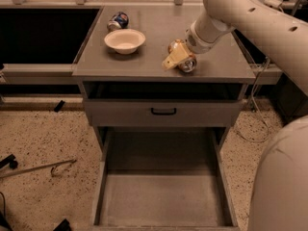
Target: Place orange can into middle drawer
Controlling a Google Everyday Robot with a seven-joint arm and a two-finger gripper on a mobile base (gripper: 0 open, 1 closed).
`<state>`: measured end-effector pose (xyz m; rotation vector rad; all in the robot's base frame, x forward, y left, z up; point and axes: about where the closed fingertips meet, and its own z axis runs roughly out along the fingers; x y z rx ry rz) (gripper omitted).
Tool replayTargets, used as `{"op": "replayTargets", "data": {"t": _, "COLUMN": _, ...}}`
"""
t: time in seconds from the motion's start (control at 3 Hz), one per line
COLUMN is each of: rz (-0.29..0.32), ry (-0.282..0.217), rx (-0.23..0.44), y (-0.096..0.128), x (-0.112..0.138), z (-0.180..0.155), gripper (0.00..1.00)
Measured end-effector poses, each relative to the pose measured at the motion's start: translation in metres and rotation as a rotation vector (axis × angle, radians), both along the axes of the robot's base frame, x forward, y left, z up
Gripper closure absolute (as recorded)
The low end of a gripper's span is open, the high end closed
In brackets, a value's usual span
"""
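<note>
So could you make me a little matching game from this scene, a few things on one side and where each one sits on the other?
1 orange can
2 blue-and-white can
3 white bowl
4 middle drawer

A pulled open, low near the floor
B lying back left on the cabinet top
C front right on that top, at the claw
D just in front of the blue-and-white can

Pairs: 1-C, 2-B, 3-D, 4-A.

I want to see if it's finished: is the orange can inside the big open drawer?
No, the orange can lies on the cabinet top, at the end effector, above the middle drawer.
</note>
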<state>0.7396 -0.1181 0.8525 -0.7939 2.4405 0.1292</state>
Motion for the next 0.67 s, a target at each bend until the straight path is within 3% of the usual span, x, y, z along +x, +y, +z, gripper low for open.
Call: {"op": "replayTargets", "data": {"t": 0.67, "rz": 0.000, "ry": 0.000, "rx": 0.000, "y": 0.0000, "x": 0.0000, "z": 0.0000, "gripper": 0.42}}
